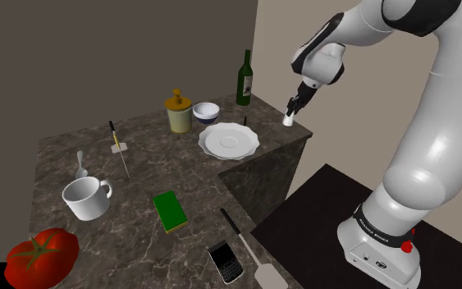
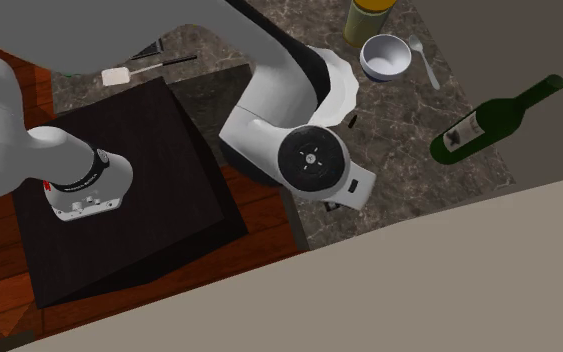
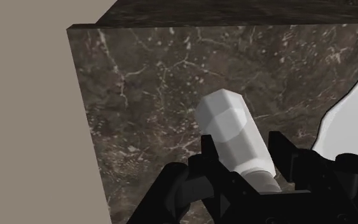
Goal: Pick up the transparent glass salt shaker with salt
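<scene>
1. The jaws are standing narrow and clamping the salt shaker (image 3: 231,130); both black fingers (image 3: 289,159) are pressing on its sides, so you're holding it.
2. You're gripping it near one end. The rest of the body is sticking out past the jaw tips toward the dark marbled tabletop (image 3: 145,95).
3. The shaker is rendering plain pale grey with faceted sides, not see-through. No salt is showing.
4. In the shoulder view it's hanging just under the jaws, over the tabletop's far corner. I can't tell whether it's clearing the surface or touching it.
5. A white plate (image 3: 352,121) is lying off to one side of the jaws, near the shaker but apart from it. The tabletop's edge is running close by on the other side.
6. Handling, as a judgement: it's looking small, light and stiff. If it's glass it's going to be slick and breakable.
7. The flat facets are giving the pads good faces, but an end grip is letting the long body pivot. Taking it mid-body would be steadier.
8. Being this close to the corner is risky: a slip here is likely sending it off the tabletop, so you're wanting a slow, straight lift.
</scene>
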